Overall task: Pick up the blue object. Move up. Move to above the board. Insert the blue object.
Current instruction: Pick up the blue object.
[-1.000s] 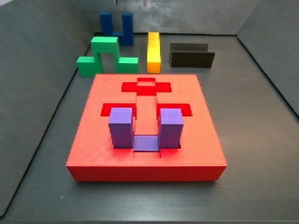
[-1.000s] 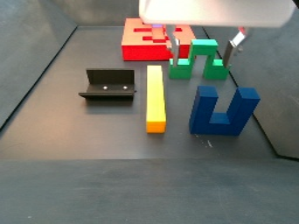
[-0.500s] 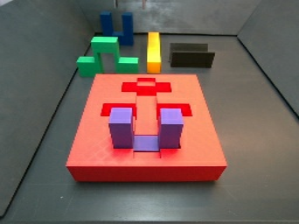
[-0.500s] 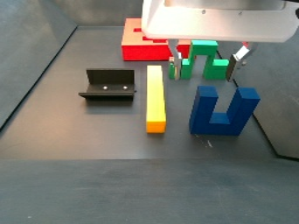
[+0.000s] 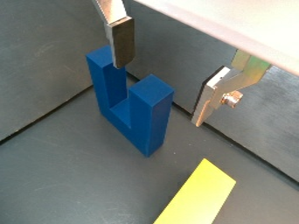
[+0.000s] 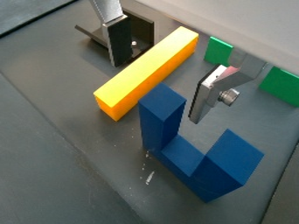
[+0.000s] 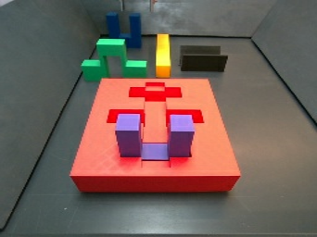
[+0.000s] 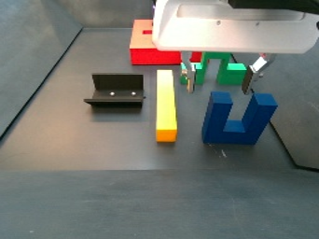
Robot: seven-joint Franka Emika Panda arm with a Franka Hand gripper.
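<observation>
Spread wide and holding nothing, my hand (image 8: 222,77) hangs just above the blue object (image 8: 238,118), with bare gaps between my fingers (image 5: 122,39) and its prongs in both wrist views. That block stands upright on the dark surface (image 8: 75,131), prongs up, beside the yellow bar (image 8: 166,104). The fixture (image 8: 115,91) sits on the bar's far side from the blue object, with open floor around it. My wrist housing hides much of the green block (image 8: 212,62) and the board (image 8: 148,45) in that side view. Elsewhere, a side view shows the whole board (image 7: 155,130) with the purple block (image 7: 155,138) seated in it, and most of the blue object (image 7: 122,22) behind the green block (image 7: 111,57); I cannot make out my hand there.
</observation>
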